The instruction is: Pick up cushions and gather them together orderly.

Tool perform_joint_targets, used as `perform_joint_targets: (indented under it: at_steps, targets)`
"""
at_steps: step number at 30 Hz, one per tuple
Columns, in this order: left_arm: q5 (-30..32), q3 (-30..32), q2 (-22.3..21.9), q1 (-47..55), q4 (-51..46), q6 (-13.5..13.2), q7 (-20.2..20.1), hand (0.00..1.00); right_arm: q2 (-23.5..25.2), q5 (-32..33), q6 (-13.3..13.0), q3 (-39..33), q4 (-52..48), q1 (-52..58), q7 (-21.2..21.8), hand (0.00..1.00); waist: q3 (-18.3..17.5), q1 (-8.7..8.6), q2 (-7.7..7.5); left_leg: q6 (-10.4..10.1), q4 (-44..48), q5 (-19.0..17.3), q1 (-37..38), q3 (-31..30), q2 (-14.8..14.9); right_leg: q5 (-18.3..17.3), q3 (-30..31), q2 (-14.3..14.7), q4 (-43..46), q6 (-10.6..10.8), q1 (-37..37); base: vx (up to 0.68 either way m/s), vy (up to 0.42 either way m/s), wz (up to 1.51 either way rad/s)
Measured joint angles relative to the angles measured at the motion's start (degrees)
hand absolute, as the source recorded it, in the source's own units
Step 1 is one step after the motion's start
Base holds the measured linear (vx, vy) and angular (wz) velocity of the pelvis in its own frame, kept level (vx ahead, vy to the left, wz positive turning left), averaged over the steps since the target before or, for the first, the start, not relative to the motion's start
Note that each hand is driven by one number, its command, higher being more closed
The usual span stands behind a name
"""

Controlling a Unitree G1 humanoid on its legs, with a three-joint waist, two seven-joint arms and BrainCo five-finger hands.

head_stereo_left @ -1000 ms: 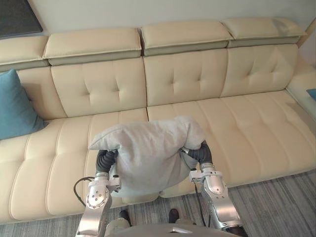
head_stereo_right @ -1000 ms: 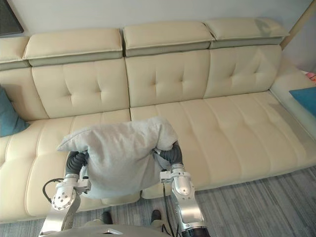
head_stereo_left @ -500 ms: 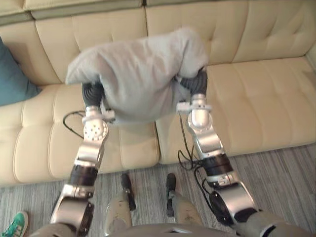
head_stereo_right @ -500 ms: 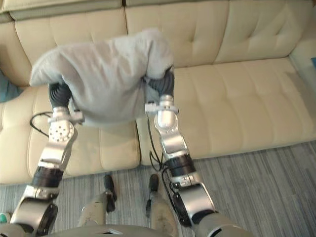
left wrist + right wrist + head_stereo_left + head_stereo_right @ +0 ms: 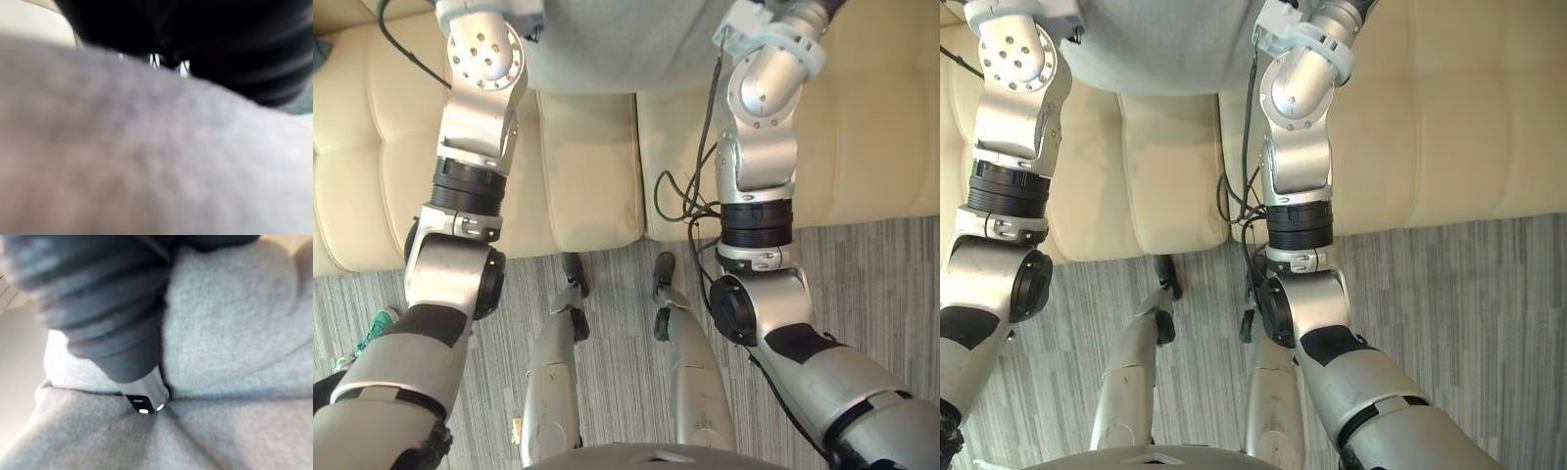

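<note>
A grey cushion (image 5: 617, 49) hangs over the sofa seat at the top edge of the eye views, between my two outstretched arms. In the right wrist view my right hand (image 5: 144, 399) digs a silver finger into a fold of the grey cushion (image 5: 234, 333), and the cloth creases around it. The dark cover of my left hand (image 5: 205, 44) lies against the cushion (image 5: 146, 156), which hides the rest of that hand. A sliver of a teal cushion (image 5: 318, 49) shows at the far left on the sofa.
The cream sofa (image 5: 862, 127) runs across the top of the eye views, its front edge close ahead. Grey striped carpet (image 5: 881, 284) lies below it. A person's green shoe (image 5: 377, 323) stands on the carpet at the left.
The camera has tilted far down towards the floor. My arms reach further forward and up, and the grey cushion between them now sits at the top edge of the eye views.
</note>
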Motion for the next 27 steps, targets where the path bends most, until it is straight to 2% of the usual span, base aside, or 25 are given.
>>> perform_joint_targets:
  at_steps: [4,5,6,10,11,15,22,25,27]
  targets:
    - [0.01,1.58,-0.94,-1.5,0.07,0.51,-0.15,1.0,-0.04,0.04,0.84,-1.56,0.27,-2.84,-0.24,1.0,0.68,0.25,0.27,-0.11,1.52,-0.08,-4.31,-0.08,0.32,-0.14,-0.18,-0.04,1.35,-0.21,-4.02,0.02,-0.015,0.03]
    - [0.01,1.88,-1.13,-1.69,0.1,0.53,-0.16,0.0,-0.05,0.04,0.85,-1.74,0.27,-3.21,-0.26,1.0,0.86,0.29,0.25,-0.13,1.77,-0.1,-4.86,-0.14,0.39,-0.19,-0.22,-0.05,1.6,-0.26,-4.57,0.02,-0.013,0.06]
    - [0.01,2.19,-1.14,-2.39,0.36,0.54,-0.14,0.0,-0.07,0.04,0.85,-1.92,0.27,-4.12,-0.41,0.0,1.28,0.3,0.27,-0.65,1.91,-0.47,-5.98,-0.22,0.41,-0.35,-0.3,-0.11,2.15,-0.45,-5.76,0.03,-0.02,0.11]
    - [-0.03,3.86,-1.51,-5.15,0.67,0.68,0.3,0.0,-0.38,0.1,0.85,-4.36,0.26,-6.74,-4.01,0.0,1.72,0.44,0.37,-1.28,1.72,0.22,-11.76,0.95,1.07,-0.73,-1.5,-0.94,4.28,-1.02,-12.03,0.03,-0.02,0.17]
    - [-0.27,4.72,-2.3,-5.22,0.67,0.82,0.51,0.0,-1.17,0.09,0.83,-4.43,0.26,-6.93,-4.67,0.0,2.03,0.57,0.34,-0.68,1.84,0.83,-13.07,0.89,1.05,-0.95,-1.61,-1.08,5.17,-1.18,-13.55,0.07,-0.023,0.18]
    - [-1.08,6.62,-3.0,-5.25,0.65,0.86,1.75,0.0,-2.62,0.1,0.82,-4.13,0.26,-11.06,-4.79,0.0,3.12,0.68,0.32,-0.26,2.63,1.35,-14.12,0.64,0.71,-2.39,-1.73,-1.79,7.68,-1.29,-15.17,0.05,-0.032,0.13]
    - [-0.98,6.62,-2.58,-5.29,-0.77,1.08,1.54,0.0,-5.06,1.14,0.86,-4.31,0.27,-9.45,-4.8,0.0,3.12,0.54,0.32,-1.09,2.51,0.85,-15.88,-0.21,0.95,-3.55,-3.21,-1.9,8.54,-1.59,-16.25,0.02,-0.04,0.08]
    - [-0.95,6.61,-1.27,-5.29,-0.62,2.16,0.35,0.0,-6.71,3.11,0.94,-4.72,0.8,-8.17,-4.15,0.0,3.13,0.21,0.3,-0.41,2.49,1.73,-16.75,-0.55,0.94,-3.57,-3.51,-1.92,8.62,-1.61,-17.01,0.01,-0.037,0.03]
    - [-0.97,6.6,0.74,-5.37,-0.48,2.72,-1.0,0.0,-9.57,5.03,1.03,-5.09,2.82,-8.23,-3.41,0.0,3.13,0.08,0.3,-0.38,2.5,1.79,-16.7,-0.78,0.97,-3.71,-3.65,-1.93,9.01,-1.66,-17.0,-0.01,-0.042,0.04]
